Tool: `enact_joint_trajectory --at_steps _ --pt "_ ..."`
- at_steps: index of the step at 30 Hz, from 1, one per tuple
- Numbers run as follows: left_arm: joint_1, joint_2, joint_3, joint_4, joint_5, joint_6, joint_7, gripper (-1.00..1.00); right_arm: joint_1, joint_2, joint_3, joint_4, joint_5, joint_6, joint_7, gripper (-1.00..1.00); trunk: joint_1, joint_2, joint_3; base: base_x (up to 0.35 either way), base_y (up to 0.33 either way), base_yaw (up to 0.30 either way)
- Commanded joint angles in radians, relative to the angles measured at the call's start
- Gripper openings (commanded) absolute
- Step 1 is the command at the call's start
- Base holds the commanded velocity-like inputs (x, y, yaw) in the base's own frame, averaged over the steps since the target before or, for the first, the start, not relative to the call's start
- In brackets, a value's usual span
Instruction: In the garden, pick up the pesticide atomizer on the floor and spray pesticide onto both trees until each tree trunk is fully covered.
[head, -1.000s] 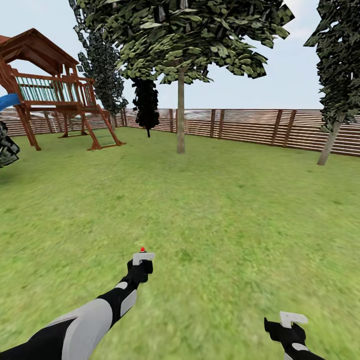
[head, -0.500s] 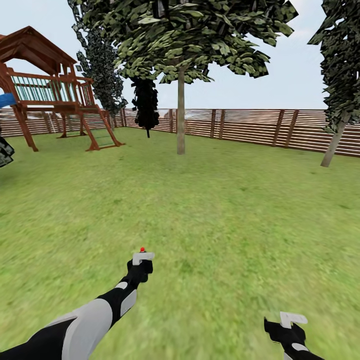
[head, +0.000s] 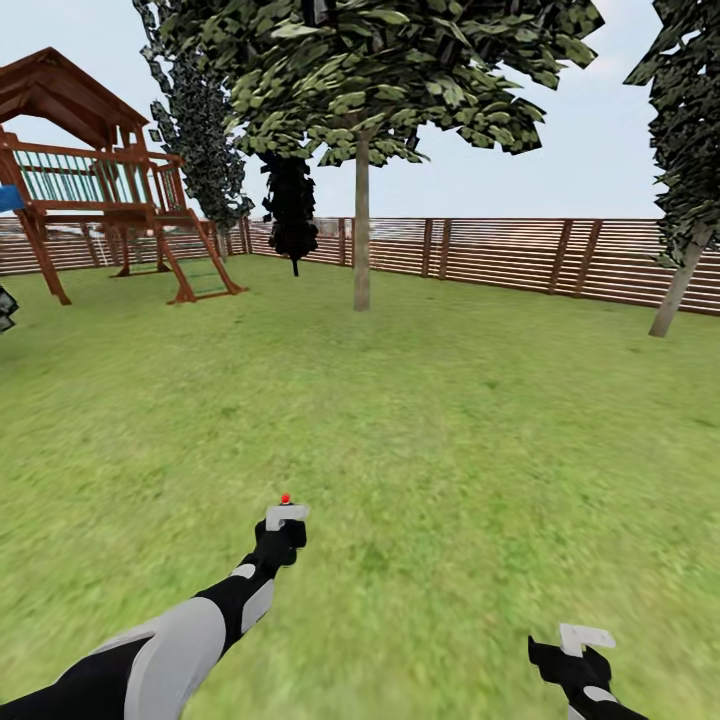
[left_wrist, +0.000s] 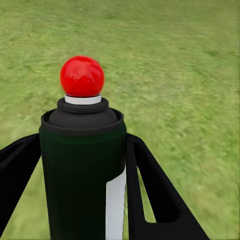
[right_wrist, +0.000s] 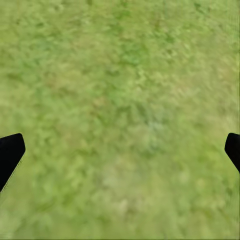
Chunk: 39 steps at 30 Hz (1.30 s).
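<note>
Atomizer (left_wrist: 82, 165) stands upright between my left fingers (left_wrist: 155, 195), both black fingers pressed against its dark body; my left wrist view shows its white label strip and red ball top, whereas from the head it is just a red dot above my left gripper (head: 286, 517) over the lawn (head: 450, 420). My right gripper (head: 578, 650) hangs wide open and empty. Since a second ago the camera has moved slightly forward, sliding the leaning trunk (head: 678, 290) and play tower (head: 90, 190) outward.

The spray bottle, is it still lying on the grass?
No. The pesticide atomizer stands upright, clamped in the left gripper, above the grass.
</note>
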Motion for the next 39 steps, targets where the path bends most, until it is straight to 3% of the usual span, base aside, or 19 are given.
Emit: enact_joint_trajectory --at_steps 1,19,24,39 --pt "0.0 -0.001 0.0 0.0 0.0 0.0 0.0 -1.0 0.0 0.0 0.0 0.0 0.0 0.0 0.0 1.0 0.0 0.0 0.0 0.35 0.0 0.0" --pt "0.0 -0.001 -0.002 -0.001 0.0 0.001 0.0 -1.0 0.0 0.0 0.0 0.0 0.0 0.0 0.0 1.0 0.0 0.0 0.0 0.35 0.0 0.0" --pt "0.0 -0.019 0.0 0.0 0.0 0.003 0.0 -1.0 0.0 -0.001 -0.001 -0.001 0.0 0.0 -0.001 1.0 0.0 0.0 0.0 0.35 0.0 0.0" --pt "0.0 -0.021 0.001 0.0 -0.001 0.003 0.0 -1.0 0.0 -0.003 -0.002 -0.001 0.0 0.0 -0.002 1.0 0.0 0.0 0.0 0.35 0.0 0.0"
